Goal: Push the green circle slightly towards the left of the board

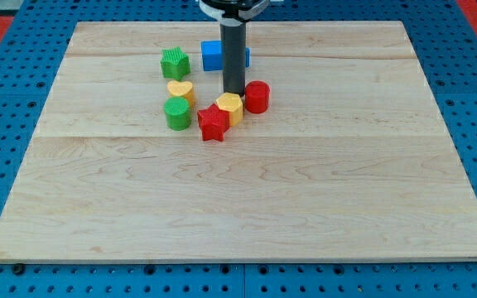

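The green circle stands on the wooden board, left of the view's centre and toward the top. My tip is at the lower end of the dark rod, right of the green circle, just above the yellow hexagon and left of the red cylinder. The red star lies between the green circle and the yellow hexagon. A yellow heart sits directly above the green circle, close to it.
A green star lies above the yellow heart. A blue block sits behind the rod, partly hidden by it. Blue pegboard surrounds the board.
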`<state>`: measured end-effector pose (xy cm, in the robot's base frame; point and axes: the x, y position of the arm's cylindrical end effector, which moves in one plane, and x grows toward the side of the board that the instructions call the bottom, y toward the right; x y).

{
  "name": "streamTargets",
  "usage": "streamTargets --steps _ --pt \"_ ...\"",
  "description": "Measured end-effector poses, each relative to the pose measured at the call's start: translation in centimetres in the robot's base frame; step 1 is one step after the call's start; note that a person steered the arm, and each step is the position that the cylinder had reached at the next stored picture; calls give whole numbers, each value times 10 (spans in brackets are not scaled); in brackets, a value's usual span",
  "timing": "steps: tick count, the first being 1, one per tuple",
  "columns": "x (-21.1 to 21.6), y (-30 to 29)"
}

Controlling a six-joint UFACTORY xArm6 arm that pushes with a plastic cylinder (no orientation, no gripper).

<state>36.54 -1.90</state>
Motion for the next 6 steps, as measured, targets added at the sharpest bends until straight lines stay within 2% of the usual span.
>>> streamTargets --steps 1,2,3,4,6 --pt "0 -26" --pt "17 -27" --pt "41 29" --pt "49 22" --pt "47 -93"
